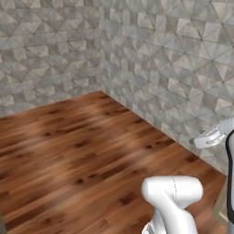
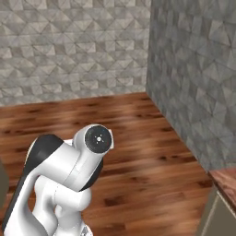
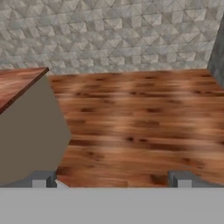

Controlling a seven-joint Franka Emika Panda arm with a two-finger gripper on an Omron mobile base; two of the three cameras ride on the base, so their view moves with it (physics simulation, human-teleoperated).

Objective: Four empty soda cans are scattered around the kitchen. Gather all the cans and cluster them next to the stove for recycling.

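The soda cans and the stove are out of view. In the hand view my gripper [image 3: 111,180] is open, its two dark fingertips [image 3: 43,179] far apart with nothing between them. It hangs over bare wooden floor and looks toward a stone wall. My white arm [image 1: 172,194] rises at the lower right of the left base view. In the right base view the arm [image 2: 69,175] stands at the lower left.
Brown plank floor [image 1: 82,146] runs up to grey stone-tiled walls [image 1: 173,68] that meet in a corner ahead. A counter with a wooden top and flat grey side [image 3: 30,131] stands close on the hand view's left. The counter's corner [image 2: 223,184] sits at my right.
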